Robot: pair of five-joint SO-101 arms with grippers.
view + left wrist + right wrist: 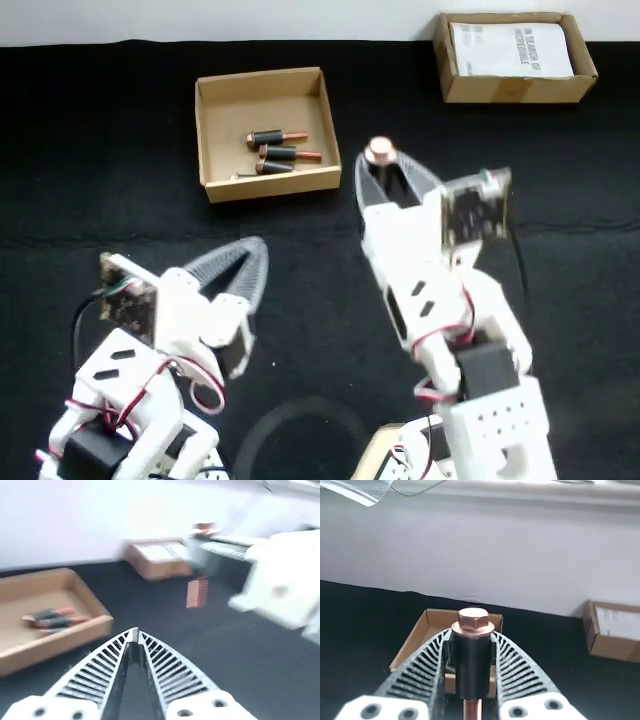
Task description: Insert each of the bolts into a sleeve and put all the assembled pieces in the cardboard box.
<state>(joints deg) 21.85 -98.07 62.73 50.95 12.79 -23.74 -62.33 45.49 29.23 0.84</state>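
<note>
Here the right gripper point(471, 637) clamps a black sleeve point(471, 667) with a bolt point(472, 620) through it, upright, its threaded end cut off from view. The cardboard box point(215, 180), holding three assembled pieces point(278, 152), lies just beside it; the left gripper point(134, 635) is closed, empty.

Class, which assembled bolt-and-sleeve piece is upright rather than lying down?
The piece held in the right pincer, head up; the other three lie flat in the cardboard box.

I can read nothing here. The white sheet point(512, 48) lying in the far box point(515, 90) carries dark printed lines, too small to make out.
</note>
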